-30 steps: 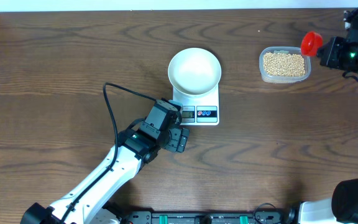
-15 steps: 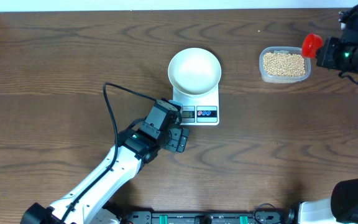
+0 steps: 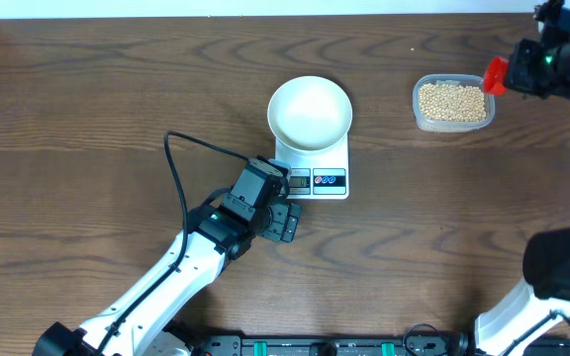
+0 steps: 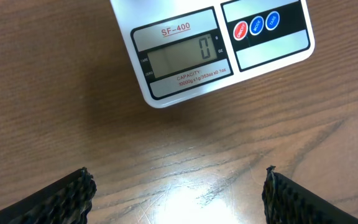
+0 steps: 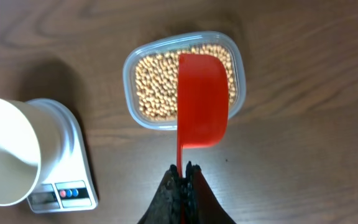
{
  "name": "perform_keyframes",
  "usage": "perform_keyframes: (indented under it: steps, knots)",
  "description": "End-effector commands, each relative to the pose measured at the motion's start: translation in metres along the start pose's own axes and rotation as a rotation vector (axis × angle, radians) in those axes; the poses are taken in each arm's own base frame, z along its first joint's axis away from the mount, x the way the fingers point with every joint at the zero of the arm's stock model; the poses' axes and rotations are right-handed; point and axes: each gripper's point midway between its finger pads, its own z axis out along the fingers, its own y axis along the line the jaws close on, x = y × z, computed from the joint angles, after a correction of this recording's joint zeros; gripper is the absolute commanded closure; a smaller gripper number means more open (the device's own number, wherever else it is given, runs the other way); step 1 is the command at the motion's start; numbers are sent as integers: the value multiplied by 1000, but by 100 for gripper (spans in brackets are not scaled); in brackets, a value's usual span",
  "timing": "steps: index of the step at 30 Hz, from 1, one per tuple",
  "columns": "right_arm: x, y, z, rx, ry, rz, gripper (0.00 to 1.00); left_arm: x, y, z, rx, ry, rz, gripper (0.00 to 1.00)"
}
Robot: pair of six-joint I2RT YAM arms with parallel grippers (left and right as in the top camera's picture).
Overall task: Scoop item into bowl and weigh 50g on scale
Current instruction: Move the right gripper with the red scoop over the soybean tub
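Right gripper (image 5: 182, 171) tight on the red scoop (image 5: 202, 99) at the tub (image 5: 127, 68) of beans (image 5: 151, 74); left gripper (image 4: 179, 193) wide, empty, near the scale (image 4: 185, 62).

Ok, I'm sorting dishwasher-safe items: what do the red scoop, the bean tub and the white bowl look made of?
The red scoop looks like moulded plastic: even, softly glossy red. The bean tub is probably clear plastic, with a thin see-through rim. The white bowl is smooth and plain; ceramic or plastic, cannot tell.
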Motion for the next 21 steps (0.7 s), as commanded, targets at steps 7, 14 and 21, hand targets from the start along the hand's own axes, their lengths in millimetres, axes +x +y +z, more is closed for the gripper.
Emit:
perform_keyframes:
  steps: [7, 14, 21]
  knots:
    - [5, -12, 39, 95, 119, -53, 98, -1, 2, -2, -5, -9, 7, 12]
    - [3, -13, 48, 90, 119, -134, 98, -1, 2, -2, -5, -9, 7, 12]
    - [-1, -13, 57, 86, 112, -195, 98, -1, 2, -3, -5, -9, 7, 12]
